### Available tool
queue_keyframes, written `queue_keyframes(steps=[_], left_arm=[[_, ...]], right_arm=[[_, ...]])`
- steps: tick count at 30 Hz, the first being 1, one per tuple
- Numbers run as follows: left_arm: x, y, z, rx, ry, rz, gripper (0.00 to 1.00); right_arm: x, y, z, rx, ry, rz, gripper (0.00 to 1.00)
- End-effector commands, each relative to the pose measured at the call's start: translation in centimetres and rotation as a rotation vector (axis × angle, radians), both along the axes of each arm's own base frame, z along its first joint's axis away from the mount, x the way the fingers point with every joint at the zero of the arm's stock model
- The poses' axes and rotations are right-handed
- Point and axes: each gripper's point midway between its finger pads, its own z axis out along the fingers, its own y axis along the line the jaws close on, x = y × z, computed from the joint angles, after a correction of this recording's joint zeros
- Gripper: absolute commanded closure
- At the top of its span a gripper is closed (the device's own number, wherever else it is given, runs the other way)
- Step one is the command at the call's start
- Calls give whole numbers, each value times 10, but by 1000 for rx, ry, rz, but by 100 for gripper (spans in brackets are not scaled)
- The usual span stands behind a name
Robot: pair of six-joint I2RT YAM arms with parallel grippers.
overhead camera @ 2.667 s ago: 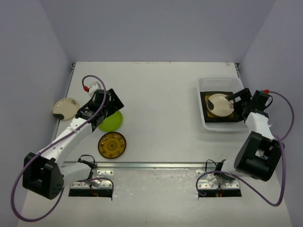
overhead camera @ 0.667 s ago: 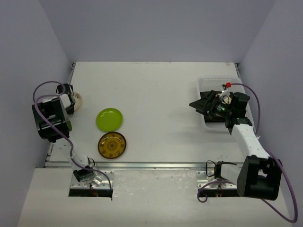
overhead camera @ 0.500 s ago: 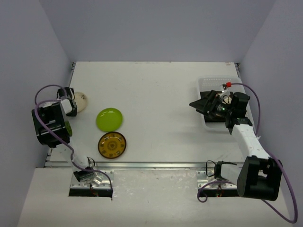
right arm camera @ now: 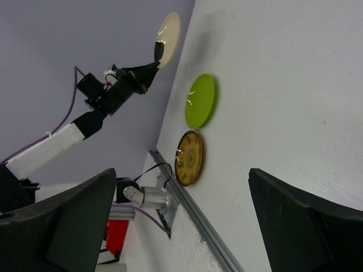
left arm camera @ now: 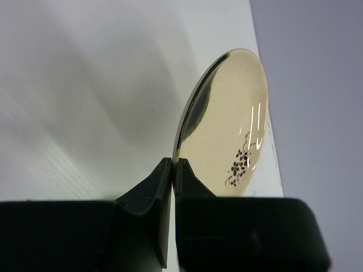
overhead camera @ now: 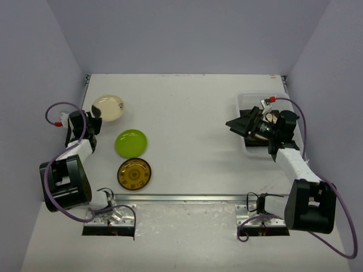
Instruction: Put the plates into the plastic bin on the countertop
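The left tool point(left arm camera: 173, 165) is pinched tight on the rim of the cream plate point(left arm camera: 227, 124), its two fingers meeting across the thin edge. The plate is carried nearly on edge, its flower sprig facing 3 o'clock in the wrist view. A flat dish offers only its lip to a narrow tool, which probably explains the edge grip. It seems to hang clear of the surface point(overhead camera: 187, 113), at about 10 o'clock on it in the top view.

The right tool point(right arm camera: 181, 175) is spread wide with nothing between its fingers. It is poised over the 9 o'clock edge of the bin point(overhead camera: 255, 96), which stands at 3 o'clock on the surface, well apart from the held plate. The arm hides most of what lies in the bin.

The green plate point(overhead camera: 131, 143) lies flat at 5 o'clock from the cream one. The amber plate point(overhead camera: 134, 173) lies just beside it at 6 o'clock, near the rail point(overhead camera: 181, 198). Both wait for their turn.

The surface is matte white, and plain lilac-grey walls point(overhead camera: 187, 34) enclose it on three sides.
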Motion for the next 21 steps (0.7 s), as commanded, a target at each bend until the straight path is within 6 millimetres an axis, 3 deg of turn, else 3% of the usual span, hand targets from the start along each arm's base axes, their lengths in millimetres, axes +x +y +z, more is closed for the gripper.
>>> queue_keyframes(steps=[1,4,6,8,9,14,17,20,21], left_arm=[[31,-92,52,8,-199,-428,100],[27,-165,64,6,-237,-667,100],[22,-182,67,-4,-259,-731,100],[2,-230,70,-55,-298,-870,100],[-5,-241,70,-76,-304,-903,100],[-36,-291,73,-135,-334,-1057,100],[-45,-307,81,-89,-340,-1102,100],[-48,-308,87,-67,-349,-1099,100],[-48,-308,89,-65,-351,-1103,100]], right_arm=[[-3,24,26,33,-121,137,1],[7,40,24,-4,-93,157,1],[13,52,15,-54,-101,156,1],[31,59,5,-154,-71,114,1],[35,61,0,-165,-61,107,1],[42,76,-12,-169,-28,126,1],[43,92,-16,-170,-23,161,10],[44,101,-20,-144,-1,177,34],[44,103,-23,-142,3,179,37]])
